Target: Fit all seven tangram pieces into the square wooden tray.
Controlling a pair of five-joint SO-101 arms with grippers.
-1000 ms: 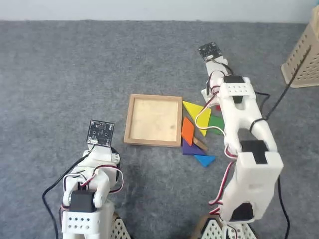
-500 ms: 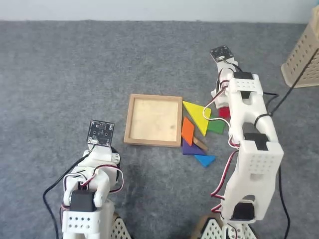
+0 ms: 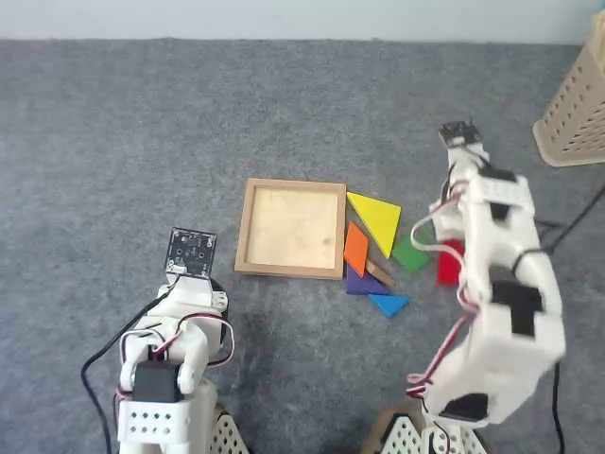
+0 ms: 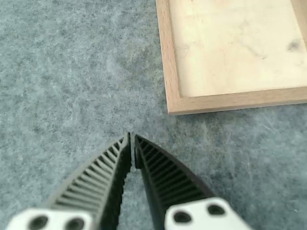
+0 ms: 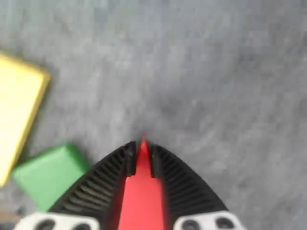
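High view: square wooden tray point(image 3: 244, 230) lay flat on the grey carpet point(image 3: 113, 142), bare wood floor showing. Yellow triangle point(image 3: 376, 218), orange piece point(image 3: 355, 248), purple piece point(image 3: 360, 281), blue triangle point(image 3: 388, 304) and green piece point(image 3: 410, 253) lay outside it, on the right arm's point(image 3: 496, 284) side. Red piece point(image 3: 450, 262) sat beside the green piece, partly under that arm.

Left wrist view: left gripper point(image 4: 132, 140) was clenched on nothing, tips together above carpet near the tray rim.

Right wrist view: right gripper point(image 5: 142, 143) clamped the red piece, its long axis along the fingers, tip poking just past them.
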